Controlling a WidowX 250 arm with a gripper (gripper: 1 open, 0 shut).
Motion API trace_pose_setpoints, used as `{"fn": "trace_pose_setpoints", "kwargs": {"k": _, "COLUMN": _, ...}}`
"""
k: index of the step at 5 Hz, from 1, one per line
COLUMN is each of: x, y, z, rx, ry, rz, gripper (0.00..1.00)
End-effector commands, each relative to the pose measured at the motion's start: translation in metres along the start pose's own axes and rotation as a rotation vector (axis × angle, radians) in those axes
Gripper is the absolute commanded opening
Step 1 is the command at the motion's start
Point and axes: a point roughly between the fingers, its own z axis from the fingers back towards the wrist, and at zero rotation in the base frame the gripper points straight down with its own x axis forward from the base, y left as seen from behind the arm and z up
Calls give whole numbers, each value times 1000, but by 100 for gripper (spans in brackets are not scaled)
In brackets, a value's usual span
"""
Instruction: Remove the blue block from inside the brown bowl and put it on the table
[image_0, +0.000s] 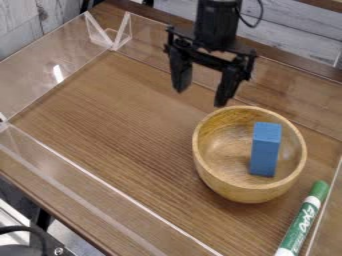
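The blue block (267, 148) stands upright inside the brown bowl (214, 160), toward its right side. The bowl rests on the table (120, 120) at the lower right. My gripper (203, 87) hangs above the table just behind and to the left of the bowl, pointing down. Its black fingers (179, 72) are spread wide apart with nothing between them. It touches neither bowl nor block.
A green-and-white marker (303, 219) lies on the table to the right of the bowl, near the front right edge. Low clear acrylic walls (54, 150) run along the table's edges, with a clear bracket (107, 35) at the back left.
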Motion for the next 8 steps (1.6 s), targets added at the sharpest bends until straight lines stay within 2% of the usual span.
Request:
{"fn": "trace_pose_setpoints", "kwargs": {"k": 1, "x": -1, "y": -18, "z": 20, "rx": -10, "ry": -88, "rz": -3, "gripper": 100}}
{"fn": "trace_pose_setpoints", "kwargs": {"k": 6, "x": -3, "y": -62, "z": 7, "rx": -41, "ry": -152, "rz": -45, "gripper": 100}}
{"fn": "trace_pose_setpoints", "kwargs": {"k": 8, "x": 1, "y": -69, "z": -3, "rx": -55, "ry": -156, "rz": -49, "gripper": 100}}
